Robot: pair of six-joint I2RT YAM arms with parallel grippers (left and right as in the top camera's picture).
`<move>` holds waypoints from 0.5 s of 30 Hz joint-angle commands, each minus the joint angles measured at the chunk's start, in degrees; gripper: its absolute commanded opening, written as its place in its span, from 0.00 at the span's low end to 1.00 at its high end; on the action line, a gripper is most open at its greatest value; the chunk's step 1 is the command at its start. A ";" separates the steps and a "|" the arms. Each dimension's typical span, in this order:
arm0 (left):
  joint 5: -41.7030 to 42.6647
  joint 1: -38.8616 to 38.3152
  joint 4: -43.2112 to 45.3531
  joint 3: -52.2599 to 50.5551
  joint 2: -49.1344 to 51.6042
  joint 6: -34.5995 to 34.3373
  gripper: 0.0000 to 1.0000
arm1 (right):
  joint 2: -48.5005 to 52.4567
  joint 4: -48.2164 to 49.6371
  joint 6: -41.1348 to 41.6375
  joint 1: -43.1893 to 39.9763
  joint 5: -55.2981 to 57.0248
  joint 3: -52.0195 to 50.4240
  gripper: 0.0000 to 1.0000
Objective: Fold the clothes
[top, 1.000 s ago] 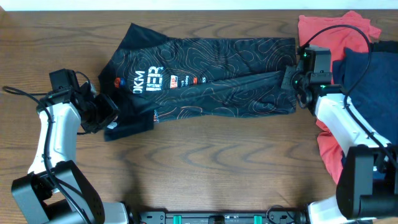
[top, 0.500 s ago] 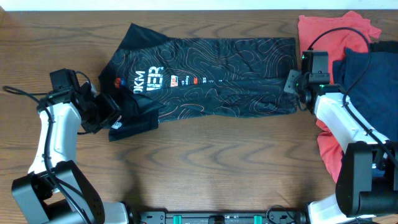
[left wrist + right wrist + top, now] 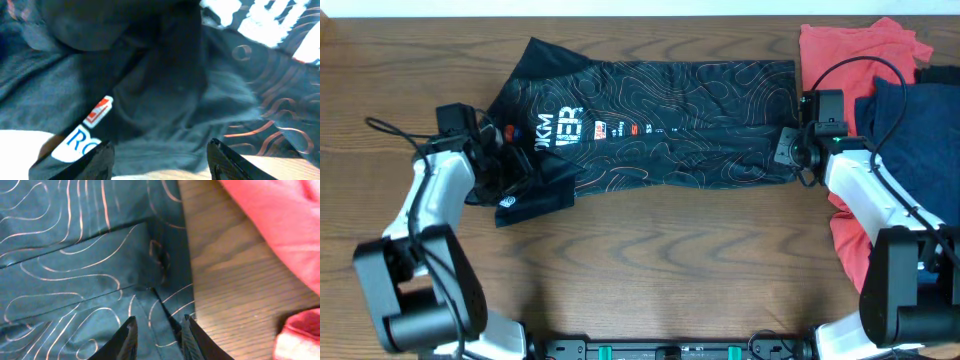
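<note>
— Folding the black jersey [image 3: 660, 125] next: where does it lie?
— Flat along the tabletop's [image 3: 650, 285] far edge, seemingly doubled lengthwise, with a sleeve flap poking toward the left edge.
— And the claws?
— The left claw [image 3: 505, 178] is released, fingers wide over that sleeve. The right claw [image 3: 788, 150] is at the hem end, fingers parted and gripping nothing, close to the coral-red garment [image 3: 850, 50] in the far right corner.
— How to do it well?
— I'd pinch the sleeve low, lift slightly, carry it inward over the logos, and pin the hem end so nothing drags.
</note>
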 commanded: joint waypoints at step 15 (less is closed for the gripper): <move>0.46 0.42 2.29 3.52 1.18 1.09 0.06 | 7.08 -8.24 2.64 -0.70 -1.22 -0.68 0.13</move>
